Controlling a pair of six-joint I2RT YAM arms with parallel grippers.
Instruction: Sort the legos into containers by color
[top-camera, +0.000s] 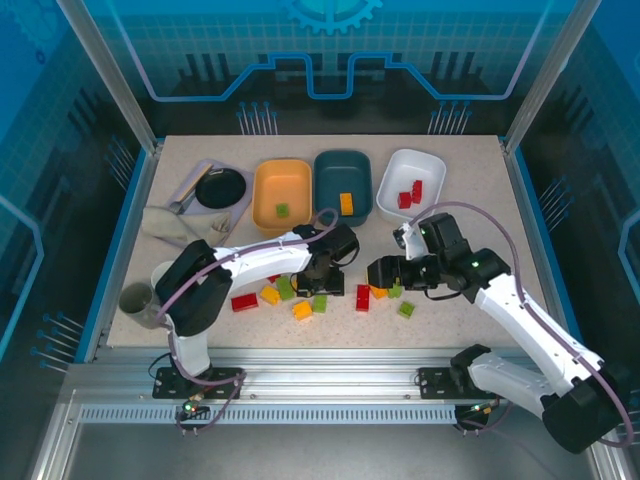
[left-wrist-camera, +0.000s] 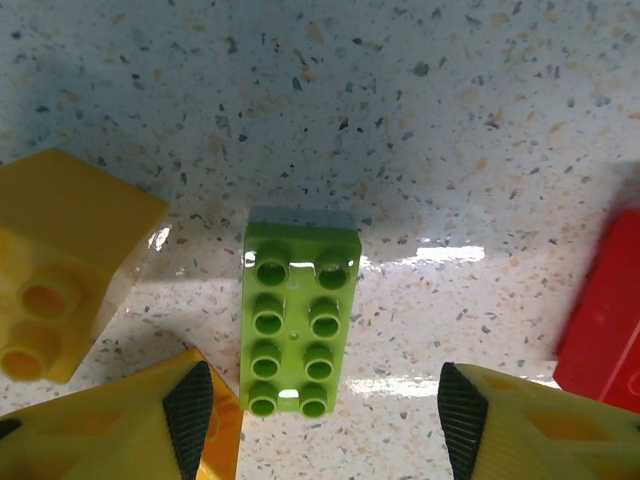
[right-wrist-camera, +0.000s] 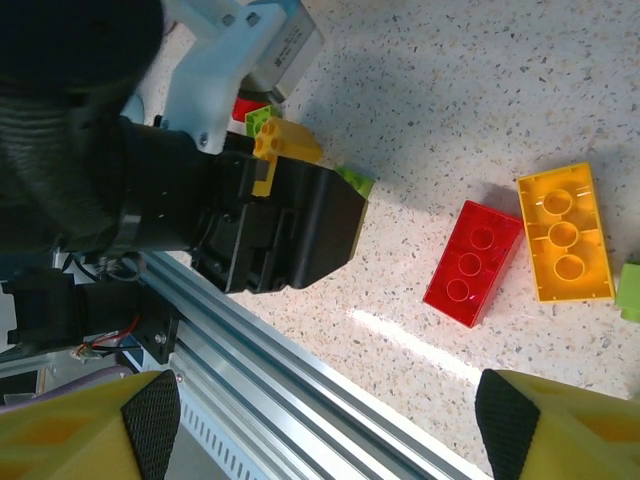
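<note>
Where green brick (left-wrist-camera: 300, 330) lies, yellow brick (left-wrist-camera: 70, 250) nearby.

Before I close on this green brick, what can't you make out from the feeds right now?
- Top view: any bricks under the left arm are hidden by its black wrist.
- Left wrist: the red brick is cut off by the right edge, the yellow brick by the left edge.
- Right wrist: a green brick is cut by the right edge; a second green brick sits mostly behind the left arm.
</note>
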